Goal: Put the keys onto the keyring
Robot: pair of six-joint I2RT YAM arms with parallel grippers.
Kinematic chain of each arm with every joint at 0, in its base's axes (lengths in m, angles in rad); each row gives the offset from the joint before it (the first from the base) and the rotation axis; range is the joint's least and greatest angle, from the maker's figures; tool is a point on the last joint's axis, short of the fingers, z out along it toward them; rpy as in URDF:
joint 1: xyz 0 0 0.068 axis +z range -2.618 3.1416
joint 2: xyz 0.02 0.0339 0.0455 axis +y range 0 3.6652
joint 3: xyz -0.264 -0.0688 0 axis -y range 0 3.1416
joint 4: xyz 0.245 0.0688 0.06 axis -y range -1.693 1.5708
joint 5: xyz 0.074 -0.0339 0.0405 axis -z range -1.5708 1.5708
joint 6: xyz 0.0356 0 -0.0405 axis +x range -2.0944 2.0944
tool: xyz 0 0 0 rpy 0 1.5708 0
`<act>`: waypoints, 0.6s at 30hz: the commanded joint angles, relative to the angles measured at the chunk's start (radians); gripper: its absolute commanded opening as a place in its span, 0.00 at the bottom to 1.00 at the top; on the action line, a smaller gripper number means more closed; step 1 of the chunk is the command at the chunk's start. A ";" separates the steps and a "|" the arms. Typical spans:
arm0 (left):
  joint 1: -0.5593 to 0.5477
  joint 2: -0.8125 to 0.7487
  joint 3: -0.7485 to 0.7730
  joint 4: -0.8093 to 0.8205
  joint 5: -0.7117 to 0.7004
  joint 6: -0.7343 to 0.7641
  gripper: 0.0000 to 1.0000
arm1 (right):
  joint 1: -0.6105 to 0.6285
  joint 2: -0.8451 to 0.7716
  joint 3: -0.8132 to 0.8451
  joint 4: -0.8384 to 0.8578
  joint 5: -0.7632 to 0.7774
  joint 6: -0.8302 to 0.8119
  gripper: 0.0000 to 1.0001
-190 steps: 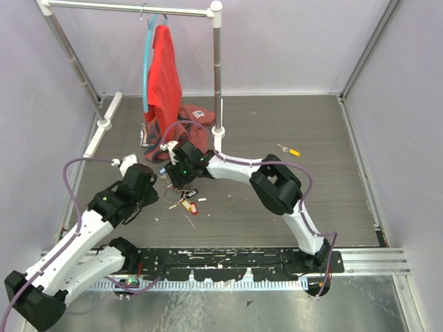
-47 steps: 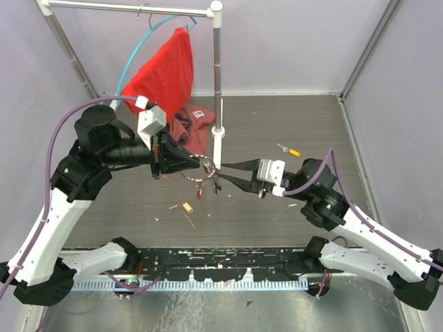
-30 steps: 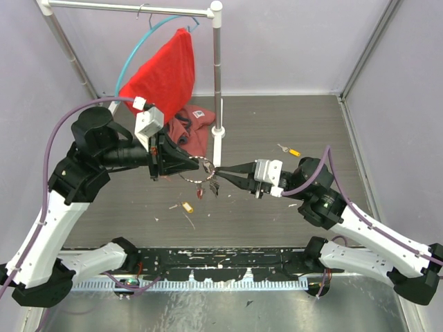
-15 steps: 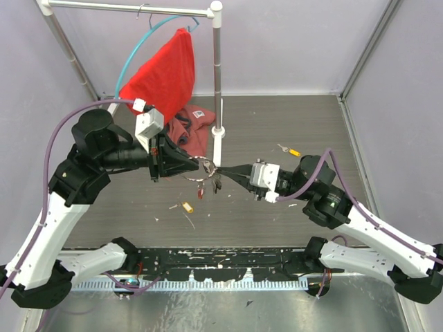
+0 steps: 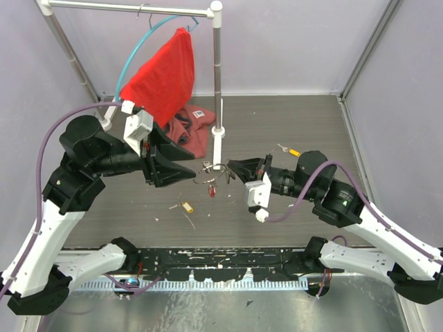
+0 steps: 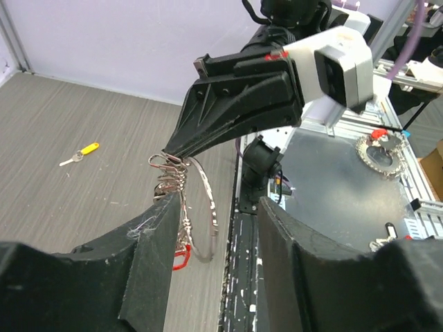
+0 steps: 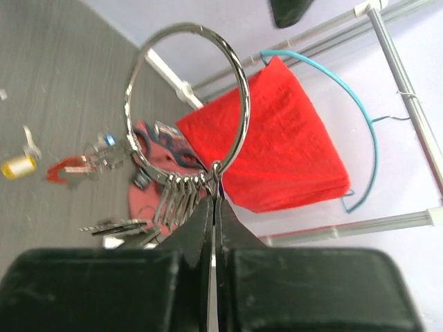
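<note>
1. A moment ago both arms met at the thin silver wire keyring (image 5: 208, 169), which hung just in front of the foot of the white rack post (image 5: 218, 83). The left arm has since pulled back to the left of the post.
2. The left gripper (image 5: 188, 173) now stands with its jaws spread wide and nothing clamped between them. In its wrist view the keyring (image 6: 211, 207) hangs ahead of the gap, free of any grip from that side.
3. The right gripper (image 7: 214, 197) is pinched fully closed on the keyring wire (image 7: 239, 90), and it alone carries the ring, off the grey wood worktop (image 5: 311, 124). Its wrist has also turned over since the last look.
4. Several silver keys (image 7: 173, 197) are bunched on the keyring beside the pinch point. A red-tagged one dangles lowest (image 5: 212, 191).
5. This looks like a handover, and it frees the left arm to fetch another key.
6. A yellow-headed key (image 5: 293, 151) lies loose on the worktop to the right of the post, well apart from it. A small yellow-tagged piece (image 5: 187, 207) lies in front of the post, probably also a key. The task looks only partly done.
</note>
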 commanded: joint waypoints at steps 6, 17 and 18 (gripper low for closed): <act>-0.004 0.063 0.012 0.107 -0.110 -0.177 0.62 | -0.002 -0.001 0.070 -0.210 0.163 -0.665 0.01; -0.166 0.279 0.072 0.109 -0.369 -0.208 0.64 | -0.002 0.044 0.120 -0.303 0.360 -0.890 0.01; -0.177 0.283 0.067 0.122 -0.388 -0.209 0.64 | -0.002 0.039 0.120 -0.303 0.357 -0.889 0.01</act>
